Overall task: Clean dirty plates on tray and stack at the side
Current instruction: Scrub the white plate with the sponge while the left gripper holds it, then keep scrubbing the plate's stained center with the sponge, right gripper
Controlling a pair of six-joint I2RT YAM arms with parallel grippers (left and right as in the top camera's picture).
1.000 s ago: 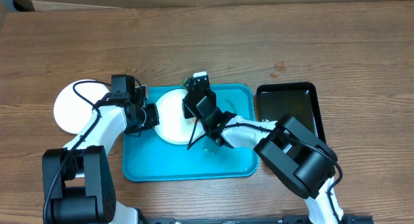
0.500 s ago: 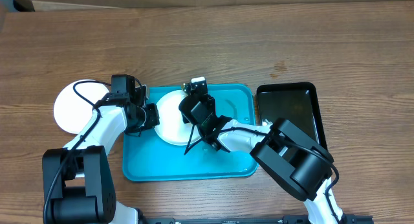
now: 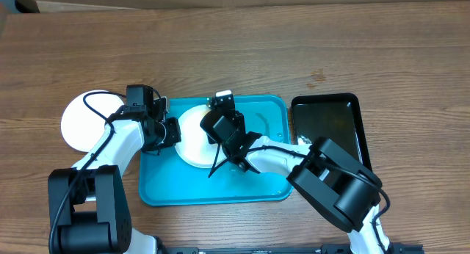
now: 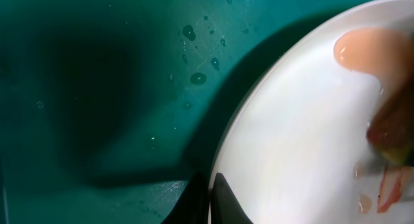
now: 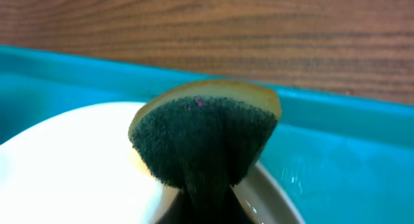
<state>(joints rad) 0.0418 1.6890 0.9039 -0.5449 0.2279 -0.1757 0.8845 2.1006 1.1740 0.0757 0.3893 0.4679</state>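
A white plate (image 3: pixel 192 136) lies in the left half of the turquoise tray (image 3: pixel 257 184). My left gripper (image 3: pixel 175 131) is shut on this plate's left rim; in the left wrist view its two dark fingers (image 4: pixel 211 201) pinch the edge of the plate (image 4: pixel 297 140), which carries an orange-brown smear (image 4: pixel 365 48). My right gripper (image 3: pixel 221 106) is shut on a sponge (image 5: pixel 204 133), dark green scouring face toward the camera and yellow on top, pressed onto the far part of the plate (image 5: pixel 71 166). A second white plate (image 3: pixel 81 125) rests on the table left of the tray.
A glossy black tray (image 3: pixel 328 125) sits just right of the turquoise tray. Water drops (image 4: pixel 197 77) dot the tray floor beside the plate. The tray's far rim (image 5: pixel 336 104) runs right behind the sponge, with wooden tabletop (image 3: pixel 294 48) beyond.
My right gripper has slid the sponge a little toward me over the plate. The left gripper keeps its hold on the rim and has not moved.
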